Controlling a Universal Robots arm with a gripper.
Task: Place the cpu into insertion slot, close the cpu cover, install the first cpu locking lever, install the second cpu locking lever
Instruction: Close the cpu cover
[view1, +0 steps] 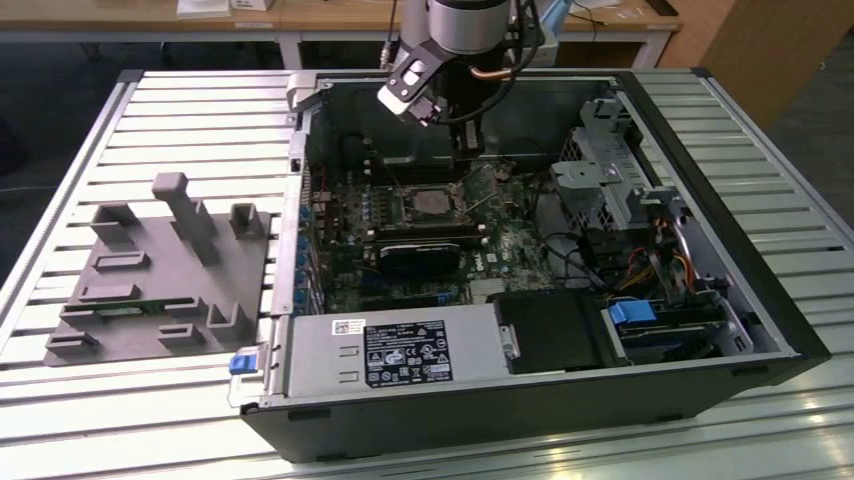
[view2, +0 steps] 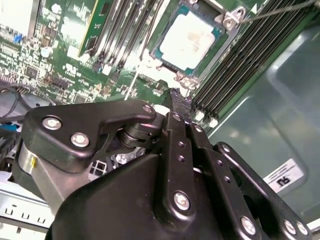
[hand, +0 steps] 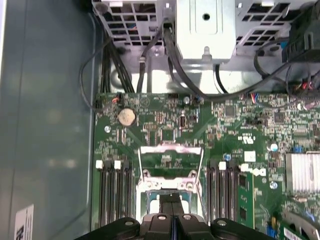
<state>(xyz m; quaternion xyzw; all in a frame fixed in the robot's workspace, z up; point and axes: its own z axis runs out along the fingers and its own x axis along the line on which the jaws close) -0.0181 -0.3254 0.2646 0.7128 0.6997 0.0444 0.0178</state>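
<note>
Above the socket edge, the black bolted-linkage metal claw (view2: 175, 94) has its two flat fingers pressed together with nothing between them. In both wrist views the tips (hand: 170, 201) sit just beside the insertion slot (view2: 222, 37), a dark square frame; can't tell if they touch it. The cpu (view2: 187, 40), a thin square chip with a pale matte silver face, lies inside that slot and looks seated flat. The cpu cover (hand: 171, 148), a thin silver stamped-steel frame with a square window, looks raised, with board visible through the window. Risks, as a judgement: the cover is smooth and thin, so narrow tips pushing it could skate off and drop onto the chip face, scratching it or knocking it askew. A push off-centre could let the cover snap down hard. The thin grey wire lever (view2: 272, 10) runs close by and could snag a finger. Further out are the rows of black plastic memory slots (hand: 112, 192), tight on both sides of the socket. The glossy green circuit board (hand: 150, 115) is dense with tiny parts, plus a shiny round coin cell (hand: 126, 116). Loose black cables (hand: 172, 55) hang nearby, and beyond them is the dull grey-green sheet-steel case wall (hand: 45, 125).
</note>
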